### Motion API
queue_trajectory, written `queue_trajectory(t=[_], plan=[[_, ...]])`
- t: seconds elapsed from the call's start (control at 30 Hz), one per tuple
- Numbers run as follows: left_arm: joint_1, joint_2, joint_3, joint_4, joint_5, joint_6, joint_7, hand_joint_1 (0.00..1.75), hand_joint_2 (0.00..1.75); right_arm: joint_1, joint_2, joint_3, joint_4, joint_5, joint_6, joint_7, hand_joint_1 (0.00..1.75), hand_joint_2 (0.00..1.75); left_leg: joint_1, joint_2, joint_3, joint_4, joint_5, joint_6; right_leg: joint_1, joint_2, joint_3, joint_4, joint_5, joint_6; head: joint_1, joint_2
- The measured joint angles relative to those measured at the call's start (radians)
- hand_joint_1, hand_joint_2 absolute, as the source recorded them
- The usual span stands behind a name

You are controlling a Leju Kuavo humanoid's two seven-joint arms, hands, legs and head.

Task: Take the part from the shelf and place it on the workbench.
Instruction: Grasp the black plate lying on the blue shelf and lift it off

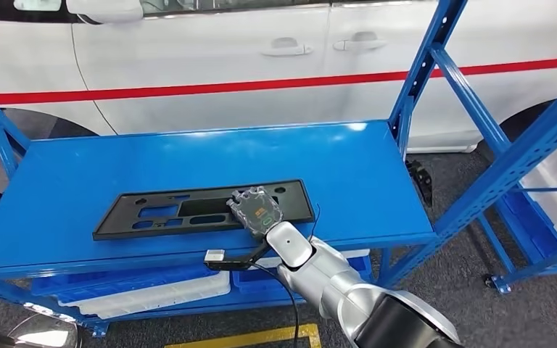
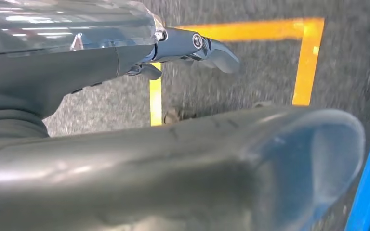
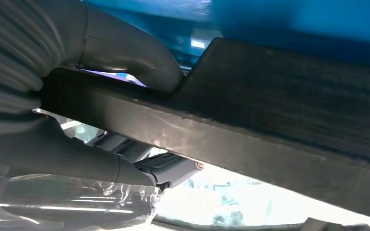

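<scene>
The part (image 1: 159, 210) is a long flat black plastic frame with several cut-outs. It lies lengthwise near the front edge of the blue shelf top (image 1: 188, 148). My right hand (image 1: 255, 210) is on the part's near edge, toward its right end. The right wrist view shows the black part (image 3: 279, 106) up close, held between the thumb (image 3: 125, 53) on one face and the fingers (image 3: 125, 166) on the other. My left hand (image 2: 77, 72) hangs over the floor, its fingers apart and nothing in it.
A white car (image 1: 225, 58) with a red stripe stands right behind the shelf. Blue rack uprights (image 1: 508, 159) rise at the right, with white bins (image 1: 145, 293) on the level below. Yellow tape (image 2: 308, 53) marks the grey floor.
</scene>
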Motion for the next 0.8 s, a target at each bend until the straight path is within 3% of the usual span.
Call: queue_trajectory(t=[0.07,0.1,0.13,0.17,0.2,0.27,0.33,0.47,0.53,0.6,0.63,0.67,0.7,0.73,0.8], plan=[[0.0,0.0,0.0,0.0,-0.002,-0.006,-0.006,0.0,0.0,0.001,-0.001,0.0,0.002,-0.002,0.0,-0.001,1.75,1.75,-0.001,0.002,-0.002,-0.001,0.001,0.006,-0.005,-0.001,-0.063,0.133,-0.066,0.007,0.0,0.0],[0.001,0.0,0.0,0.0,-0.004,-0.011,-0.013,0.0,0.0,0.002,-0.001,0.0,0.004,-0.003,-0.001,-0.002,1.75,1.75,-0.001,0.002,-0.003,0.0,0.001,0.006,-0.007,-0.001,-0.094,0.195,-0.088,0.01,0.0,0.0],[0.001,0.0,0.0,0.0,-0.007,-0.015,-0.021,0.0,0.0,0.003,-0.002,0.0,0.005,-0.005,-0.002,-0.003,1.75,1.75,-0.001,0.002,-0.004,0.0,0.001,0.006,-0.008,-0.001,-0.111,0.229,-0.092,0.012,0.0,0.0],[0.002,0.0,0.0,0.0,-0.01,-0.019,-0.03,0.0,0.0,0.003,-0.002,0.0,0.005,-0.006,-0.004,-0.005,1.75,1.75,-0.001,0.002,-0.003,0.001,0.0,0.005,-0.01,-0.001,-0.107,0.22,-0.075,0.013,0.0,0.0],[0.002,0.0,0.0,0.0,-0.014,-0.022,-0.04,0.0,0.0,0.003,-0.002,-0.001,0.006,-0.007,-0.007,-0.006,1.75,1.75,-0.001,0.001,-0.001,0.001,-0.001,0.004,-0.012,-0.002,-0.083,0.171,-0.043,0.013,0.0,0.0],[0.001,0.0,0.0,0.0,-0.021,-0.029,-0.06,0.0,0.0,0.002,-0.002,-0.004,0.007,-0.01,-0.015,-0.01,1.75,1.75,-0.004,0.0,0.0,0.005,-0.004,-0.002,-0.012,-0.004,-0.012,0.028,0.019,0.007,0.0,0.0],[-0.001,0.0,0.0,0.0,-0.029,-0.033,-0.081,0.0,0.0,0.002,-0.002,-0.008,0.007,-0.015,-0.026,-0.018,1.75,1.75,-0.007,-0.001,-0.002,0.01,-0.008,-0.012,-0.009,-0.004,0.024,-0.05,0.038,-0.002,0.0,0.0],[-0.004,0.001,0.0,0.0,-0.035,-0.042,-0.114,0.0,0.0,0.002,-0.002,-0.024,0.008,-0.025,-0.048,-0.034,1.75,1.75,-0.003,-0.002,-0.008,0.027,-0.023,-0.036,-0.008,-0.003,0.028,-0.063,0.041,-0.025,0.0,0.0],[-0.004,0.002,0.0,0.0,-0.035,-0.044,-0.121,0.0,0.0,0.002,-0.002,-0.035,0.008,-0.038,-0.059,-0.053,1.75,1.75,0.0,-0.002,-0.048,0.117,-0.074,-0.045,-0.011,-0.005,0.031,-0.067,0.043,-0.034,0.0,0.0],[-0.003,0.002,0.0,0.0,-0.035,-0.041,-0.126,0.0,0.0,0.006,-0.002,-0.05,0.008,-0.073,-0.077,-0.093,1.75,1.75,0.002,-0.002,-0.113,0.254,-0.133,-0.052,-0.01,-0.005,0.029,-0.067,0.042,-0.038,0.0,0.0],[-0.002,0.002,0.0,0.0,-0.034,-0.04,-0.132,0.0,0.0,0.008,-0.002,-0.061,0.007,-0.104,-0.089,-0.126,1.75,1.75,0.004,-0.002,-0.133,0.295,-0.141,-0.054,-0.009,-0.004,0.03,-0.066,0.042,-0.038,0.0,0.0],[-0.001,0.003,0.0,0.0,-0.033,-0.039,-0.139,0.0,0.0,0.009,-0.002,-0.076,0.003,-0.152,-0.102,-0.176,1.75,1.75,0.005,-0.002,-0.136,0.299,-0.13,-0.055,-0.008,-0.003,0.031,-0.066,0.042,-0.037,0.0,0.0],[-0.001,0.004,0.0,0.0,-0.031,-0.037,-0.146,0.0,0.0,0.011,-0.002,-0.095,-0.006,-0.218,-0.11,-0.242,1.75,1.75,0.006,-0.002,-0.12,0.264,-0.102,-0.055,-0.008,-0.002,0.032,-0.065,0.041,-0.037,0.0,0.0],[-0.001,0.005,0.0,0.0,-0.03,-0.037,-0.15,0.0,0.0,0.015,-0.003,-0.12,-0.022,-0.297,-0.11,-0.324,1.75,1.75,0.007,-0.001,-0.087,0.197,-0.064,-0.055,-0.009,0.0,0.035,-0.064,0.04,-0.035,0.0,0.0],[-0.002,0.007,0.0,0.0,-0.029,-0.034,-0.151,0.0,0.0,0.03,-0.001,-0.179,-0.068,-0.483,-0.083,-0.509,1.75,1.75,0.007,-0.002,-0.026,0.07,-0.019,-0.048,-0.005,0.004,0.036,-0.06,0.036,-0.026,0.0,0.0]])
